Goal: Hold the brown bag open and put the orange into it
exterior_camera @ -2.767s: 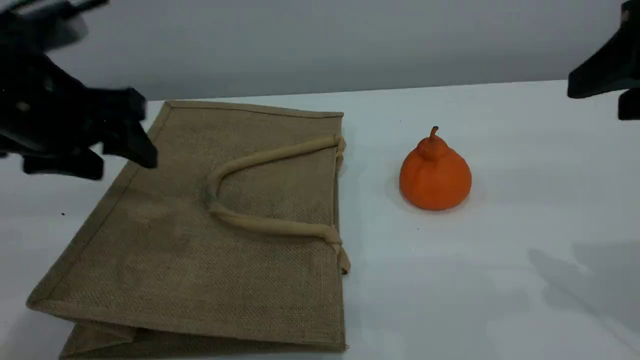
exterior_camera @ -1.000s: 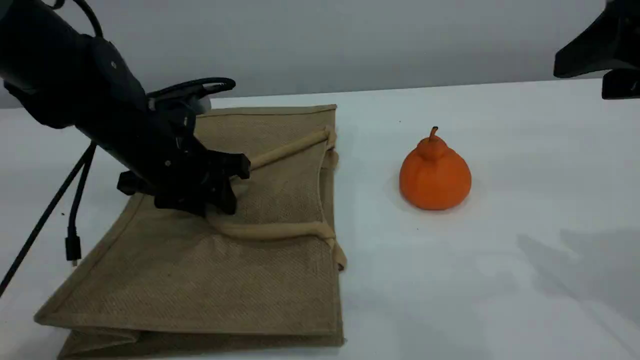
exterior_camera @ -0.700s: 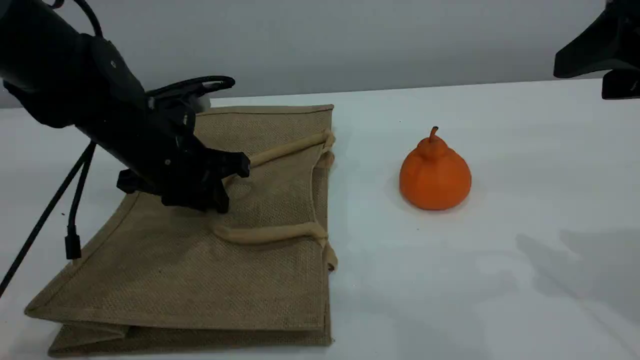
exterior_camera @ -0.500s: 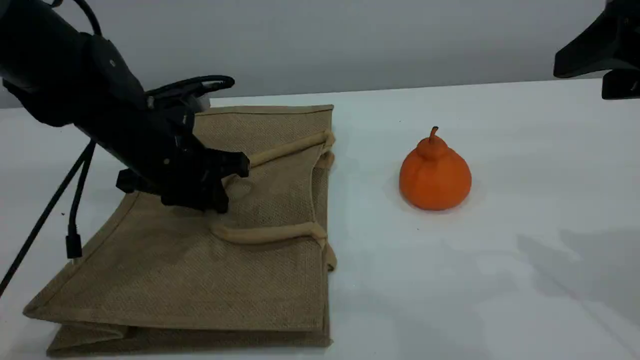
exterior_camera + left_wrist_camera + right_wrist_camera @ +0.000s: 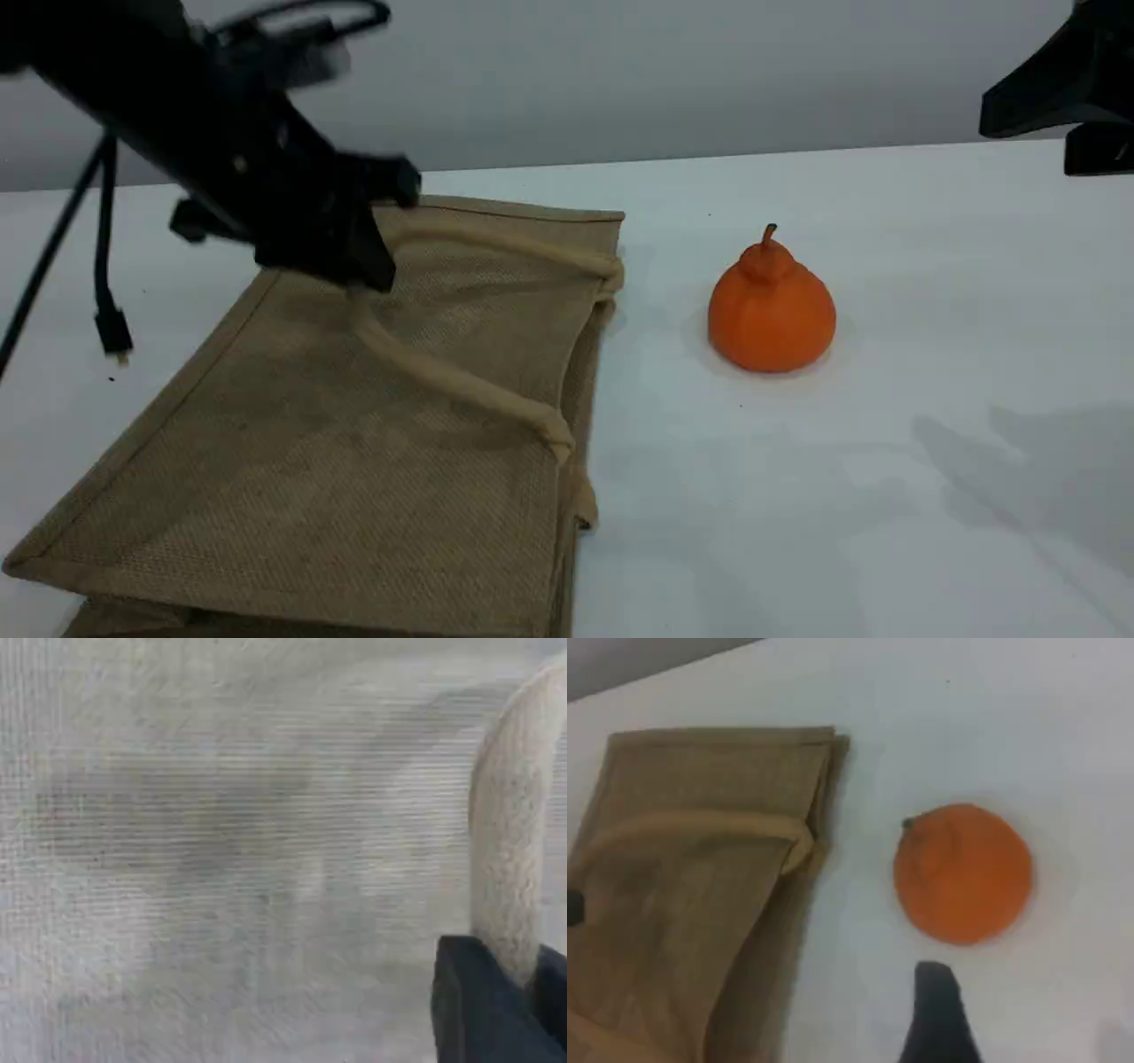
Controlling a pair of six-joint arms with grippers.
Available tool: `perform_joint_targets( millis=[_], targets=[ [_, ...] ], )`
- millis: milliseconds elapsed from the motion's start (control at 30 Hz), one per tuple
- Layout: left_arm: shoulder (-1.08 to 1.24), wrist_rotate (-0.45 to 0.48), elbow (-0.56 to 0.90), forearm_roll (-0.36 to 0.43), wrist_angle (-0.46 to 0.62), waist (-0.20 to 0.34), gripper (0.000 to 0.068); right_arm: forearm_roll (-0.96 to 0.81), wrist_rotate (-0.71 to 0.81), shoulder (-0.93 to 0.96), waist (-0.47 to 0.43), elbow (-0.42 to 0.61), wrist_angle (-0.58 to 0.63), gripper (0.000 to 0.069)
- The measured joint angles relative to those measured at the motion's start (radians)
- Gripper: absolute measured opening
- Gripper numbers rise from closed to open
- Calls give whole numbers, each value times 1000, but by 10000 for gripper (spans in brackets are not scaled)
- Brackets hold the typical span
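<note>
The brown bag [image 5: 292, 478] lies flat on the left of the white table, its mouth facing the orange. My left gripper [image 5: 372, 273] is shut on the bend of the bag's upper rope handle [image 5: 443, 377] and holds it above the fabric, so the top side rises near the mouth. In the left wrist view the handle [image 5: 505, 842] runs into the dark fingertip [image 5: 474, 1010] over the bag's weave [image 5: 221, 859]. The orange [image 5: 771, 306] stands upright to the right of the bag. My right gripper [image 5: 1032, 133] hangs open at the far right, empty. The right wrist view shows the orange [image 5: 963, 873] beside the bag [image 5: 682, 930].
A black cable with a plug [image 5: 111, 332] dangles from the left arm over the table's left side. Bare white table [image 5: 842, 496] spreads in front of and to the right of the orange. A grey wall backs the table.
My left gripper has shut on the handle and risen up and back, pulling the handle and the bag's top side with it. The bag shifted slightly. The orange and right arm stayed put.
</note>
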Motion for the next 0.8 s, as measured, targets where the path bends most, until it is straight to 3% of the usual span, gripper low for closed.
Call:
perform_joint_targets(
  millis=[400,800],
  targets=[
    [-306,0,-45,4,243,0,92,93,-169,181,0,-36,42,420],
    [-411,-60,-227,135,534,0,92,93,-172,384,1,-184,59,420]
  ],
)
